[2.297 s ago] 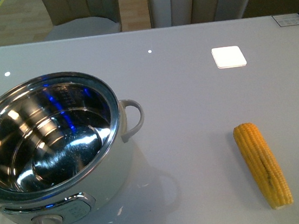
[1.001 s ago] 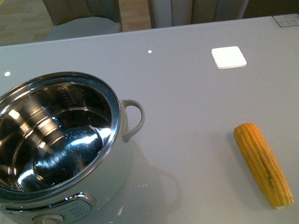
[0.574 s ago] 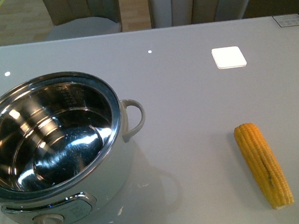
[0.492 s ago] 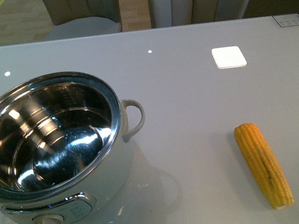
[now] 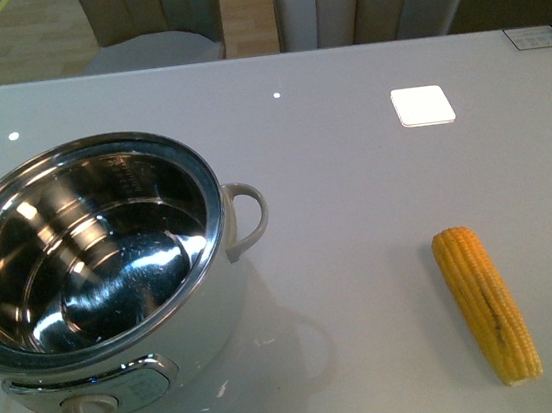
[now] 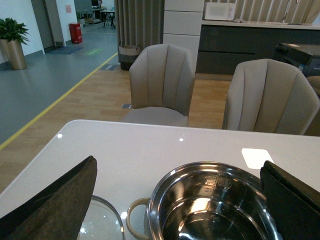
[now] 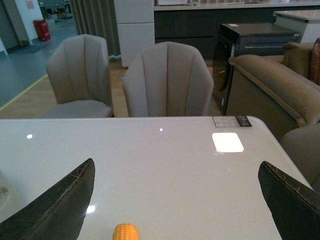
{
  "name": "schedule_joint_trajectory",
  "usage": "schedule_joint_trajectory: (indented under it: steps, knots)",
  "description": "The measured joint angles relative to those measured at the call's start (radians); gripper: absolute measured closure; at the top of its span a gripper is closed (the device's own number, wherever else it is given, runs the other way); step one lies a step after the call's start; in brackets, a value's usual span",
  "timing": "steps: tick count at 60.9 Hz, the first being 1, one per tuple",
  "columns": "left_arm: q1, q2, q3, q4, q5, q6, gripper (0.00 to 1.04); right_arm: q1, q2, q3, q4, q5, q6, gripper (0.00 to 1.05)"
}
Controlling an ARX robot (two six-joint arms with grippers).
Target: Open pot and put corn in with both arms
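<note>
The opening half looks done: the pot (image 5: pixel 205 321) stands uncovered on the near left of the table (image 5: pixel 353 177), its steel bowl shiny and empty, and in the left wrist view what seems to be a glass lid (image 6: pixel 102 222) lies flat on the table just to its left, beside a loop handle. The corn (image 5: pixel 484 304) is not in yet. It lies on the near right of the table, well apart from the pot, tapered end toward the far side. Neither arm shows in the front view. The left gripper (image 6: pixel 178 161) hangs back short of the pot with its fingers spread wide, holding nothing; the right gripper (image 7: pixel 176 163) is spread the same way, empty, with the cob's tip just showing below it. So what remains, I'd say, is the whole second part: grasp the cob, carry it left, and lower it in.
</note>
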Motion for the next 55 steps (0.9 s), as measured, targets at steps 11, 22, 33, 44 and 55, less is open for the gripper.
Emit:
schedule_joint_trajectory:
  steps: [11,22,33,44,55]
  knots:
    - [0.0,0.0,0.0,0.0,-0.001,-0.001,0.07,0.051,0.152,0.108,-0.267,0.156,0.072,0.09]
    - [0.0,-0.002,0.0,0.0,0.0,0.0,0.07,0.126,0.483,0.196,-0.482,0.214,0.171,0.09]
    - [0.0,-0.002,0.0,0.0,0.0,0.0,0.07,0.162,0.726,0.207,-0.256,0.161,0.184,0.09]
    - [0.0,-0.002,0.0,0.0,0.0,0.0,0.07,0.212,1.117,0.219,0.058,0.135,0.165,0.09]
    - [0.0,-0.002,0.0,0.0,0.0,0.0,0.07,0.253,1.485,0.297,0.23,0.126,0.165,0.09]
